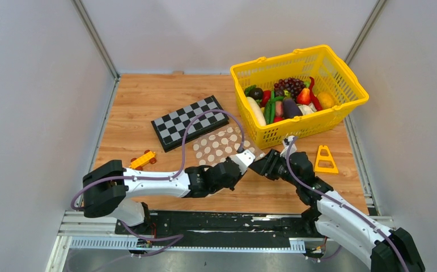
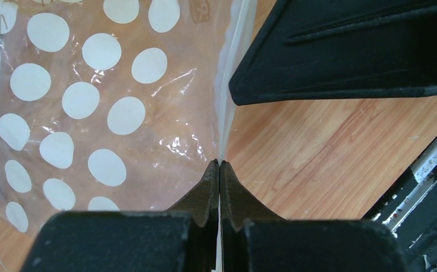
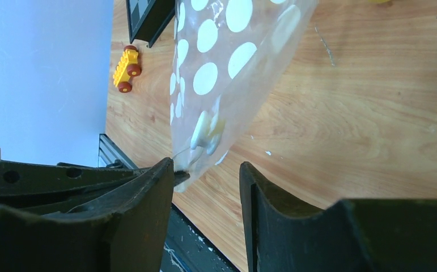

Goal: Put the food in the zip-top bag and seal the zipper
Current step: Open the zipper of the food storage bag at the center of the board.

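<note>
Wood-plank bench point(image 1: 148, 96) under both arms. L claw point(image 2: 220, 170) clenched on clear zipper strip point(image 2: 226, 107) of white-dotted clear plastic zip-top bag point(image 2: 91, 113), beside black-and-white checkerboard point(image 1: 189, 120). R claw point(image 3: 206, 167) spread, empty, at bag corner. Toy fruit & veg food point(image 1: 287, 99) sits in yellow plastic basket point(image 1: 301, 55). Risk: thin film slips from L pinch if R tugs off-line. Faint print on bag, unreadable.

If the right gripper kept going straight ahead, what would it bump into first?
Most likely the bag: its near corner sits right in front of the open right gripper, though depth is hard to judge.
</note>
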Controlling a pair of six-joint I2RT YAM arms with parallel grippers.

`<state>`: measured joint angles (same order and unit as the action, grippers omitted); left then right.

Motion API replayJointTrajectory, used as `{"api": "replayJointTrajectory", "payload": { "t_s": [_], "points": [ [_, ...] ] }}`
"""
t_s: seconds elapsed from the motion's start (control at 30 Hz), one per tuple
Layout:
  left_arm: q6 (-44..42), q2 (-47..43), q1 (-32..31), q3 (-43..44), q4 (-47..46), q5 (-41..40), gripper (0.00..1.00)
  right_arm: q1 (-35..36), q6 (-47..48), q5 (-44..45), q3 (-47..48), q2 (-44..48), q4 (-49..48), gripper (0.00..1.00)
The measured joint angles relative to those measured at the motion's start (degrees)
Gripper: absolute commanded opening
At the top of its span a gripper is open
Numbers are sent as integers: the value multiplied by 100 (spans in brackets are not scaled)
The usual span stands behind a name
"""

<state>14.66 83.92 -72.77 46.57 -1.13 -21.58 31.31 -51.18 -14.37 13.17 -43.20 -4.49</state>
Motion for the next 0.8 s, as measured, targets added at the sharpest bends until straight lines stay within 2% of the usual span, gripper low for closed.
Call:
{"api": "replayJointTrajectory", "payload": {
  "t_s": [0.27,0.47,0.63,0.7,0.8],
  "points": [
    [151,0,0,0,-48,155,0,92,-111,363,37,-437,-330,35],
    [175,0,0,-2,-68,190,0,92,-127,479,39,-704,-505,34],
    [177,0,0,-2,-125,212,0,103,-109,490,70,-855,-584,21],
    [177,0,0,-2,-133,214,0,122,-98,494,92,-890,-590,10],
    [181,0,0,-7,-140,212,0,131,-79,494,103,-901,-584,0]
  ]
}}
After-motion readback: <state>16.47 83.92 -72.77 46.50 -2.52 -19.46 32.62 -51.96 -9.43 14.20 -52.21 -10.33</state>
